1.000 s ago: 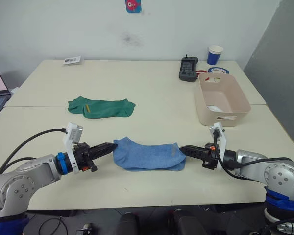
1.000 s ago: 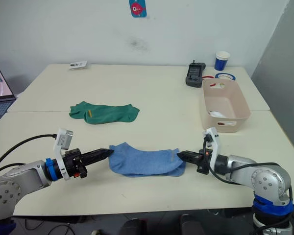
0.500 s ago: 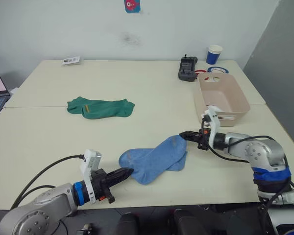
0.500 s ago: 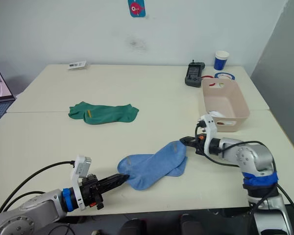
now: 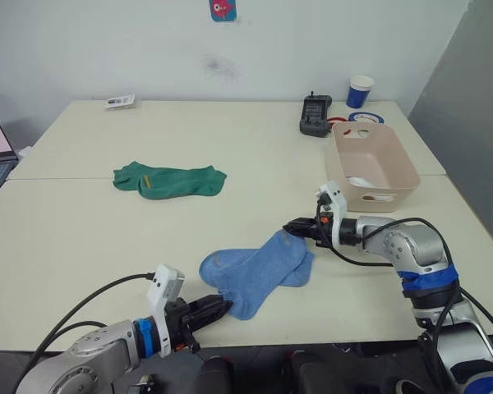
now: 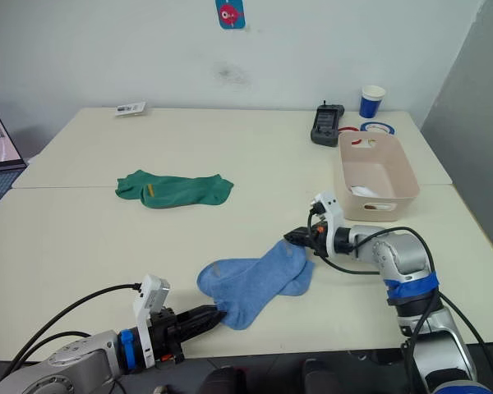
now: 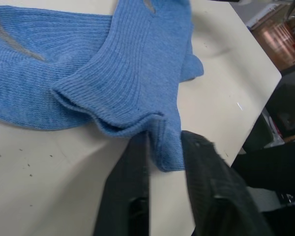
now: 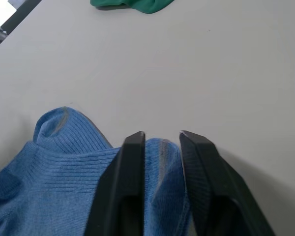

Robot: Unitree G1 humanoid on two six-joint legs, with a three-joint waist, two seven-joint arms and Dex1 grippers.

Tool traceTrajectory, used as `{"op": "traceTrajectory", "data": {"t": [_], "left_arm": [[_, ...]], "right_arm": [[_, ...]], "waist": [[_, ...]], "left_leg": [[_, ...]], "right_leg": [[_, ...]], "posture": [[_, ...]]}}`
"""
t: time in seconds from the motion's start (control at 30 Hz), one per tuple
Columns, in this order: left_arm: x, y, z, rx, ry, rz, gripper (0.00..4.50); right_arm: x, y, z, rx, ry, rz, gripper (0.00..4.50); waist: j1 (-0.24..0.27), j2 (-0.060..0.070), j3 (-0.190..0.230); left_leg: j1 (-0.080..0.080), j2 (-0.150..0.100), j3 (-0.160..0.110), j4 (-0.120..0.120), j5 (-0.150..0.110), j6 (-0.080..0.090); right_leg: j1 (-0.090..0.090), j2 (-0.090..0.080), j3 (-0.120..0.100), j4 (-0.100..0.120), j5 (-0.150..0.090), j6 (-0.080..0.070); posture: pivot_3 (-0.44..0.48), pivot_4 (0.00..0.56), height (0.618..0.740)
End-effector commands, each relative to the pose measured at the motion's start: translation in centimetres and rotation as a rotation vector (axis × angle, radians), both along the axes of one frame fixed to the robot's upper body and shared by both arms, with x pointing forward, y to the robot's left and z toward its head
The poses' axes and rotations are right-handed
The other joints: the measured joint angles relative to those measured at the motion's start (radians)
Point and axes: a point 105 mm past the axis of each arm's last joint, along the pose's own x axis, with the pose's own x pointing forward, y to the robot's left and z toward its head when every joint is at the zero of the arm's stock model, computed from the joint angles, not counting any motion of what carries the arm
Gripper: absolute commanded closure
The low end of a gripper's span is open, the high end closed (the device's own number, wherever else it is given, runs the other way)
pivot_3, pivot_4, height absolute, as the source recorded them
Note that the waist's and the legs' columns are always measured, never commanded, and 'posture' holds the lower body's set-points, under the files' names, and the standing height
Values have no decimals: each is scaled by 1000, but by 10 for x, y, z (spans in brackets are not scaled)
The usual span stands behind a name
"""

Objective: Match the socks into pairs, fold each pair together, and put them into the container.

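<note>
Over on the far left, a small card [image 5: 120, 101] is lying near the table's [image 5: 255, 156] back edge, and the dark green pair [image 5: 171, 180] is sitting flat on the tabletop, one sock on top of the other, with a yellow mark showing.

Down at the near edge, the left gripper [image 5: 219, 307] is letting go of the near end of the light blue pair [image 5: 258, 269] — in the left wrist view its two black fingers [image 7: 132, 187] are slightly open around a fold of the ribbed blue fabric [image 7: 137, 78]. The blue socks are lying bunched and slanted across the near middle of the table, well apart from the green ones.

At the far right end of the blue pair, the right gripper [image 5: 294, 227] is letting go of the cloth too, its fingers [image 8: 132, 167] slightly open with a bit of blue between them.

Further right, the container [image 5: 390, 172] is standing near the table's right edge with something white [image 5: 360, 181] lying in its bottom — I can't tell exactly what. Just behind it are a black handheld device [image 5: 315, 115], a roll of blue tape [image 5: 366, 118] and a blue-and-white paper cup [image 5: 360, 91].
</note>
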Motion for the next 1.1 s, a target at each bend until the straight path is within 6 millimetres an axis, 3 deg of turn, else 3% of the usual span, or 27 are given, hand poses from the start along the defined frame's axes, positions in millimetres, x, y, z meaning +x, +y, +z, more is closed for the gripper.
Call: {"op": "traceTrajectory", "data": {"t": [0.03,0.13,0.2,0.27,0.43,0.57,0.77,0.9,1.0,1.1], "left_arm": [[5,16,23,15,-60,-68,2061],[10,27,45,56,-97,-184,1114],[24,31,62,92,-142,-251,512],[40,27,77,116,-189,-333,22],[100,-5,86,154,-358,-452,22],[135,-45,74,180,-429,-557,22],[165,-97,53,237,-487,-671,22],[175,-115,44,263,-496,-691,22],[172,-127,33,265,-473,-740,595],[170,-129,30,272,-473,-775,1555]], "right_arm": [[-3,-17,28,35,-90,-46,1915],[-14,-29,38,51,-102,-74,897],[-26,-37,42,52,-121,-85,216],[-44,-37,46,50,-153,-43,0],[-86,-23,39,-49,-233,124,0],[-96,-18,24,-165,-274,192,0],[-98,-11,13,-213,-303,213,0],[-97,-11,11,-200,-302,175,0],[-96,-14,12,-173,-294,121,0],[-94,-16,11,-167,-290,97,0]], "waist": [[2,0,0],[5,1,0],[6,1,1],[11,1,1],[17,3,2],[6,1,3],[2,1,3],[1,1,3],[2,1,3],[1,1,3]], "left_leg": [[0,0,-1,0,0,0],[0,0,-2,0,0,0],[0,0,-1,0,0,0],[-1,-2,-2,0,0,0],[0,-4,1,0,0,0],[-1,-4,2,2,0,0],[-3,-2,2,5,0,0],[-9,-2,1,10,0,1],[-10,-3,1,11,0,1],[-11,-3,0,11,0,1]], "right_leg": [[0,0,-1,0,0,0],[0,0,-2,0,-1,-1],[0,0,-1,0,-1,-2],[0,1,-3,0,-1,-2],[1,4,-1,-1,0,0],[1,6,0,-2,0,1],[0,10,0,-1,0,1],[-2,10,-1,-1,0,1],[-3,10,-2,-1,0,1],[-3,10,-2,-1,0,1]], "posture": [[0,150,740],[0,150,740],[0,150,740],[0,150,740],[0,150,740],[0,150,740],[0,150,740],[0,150,740],[0,150,740],[0,150,740]]}}
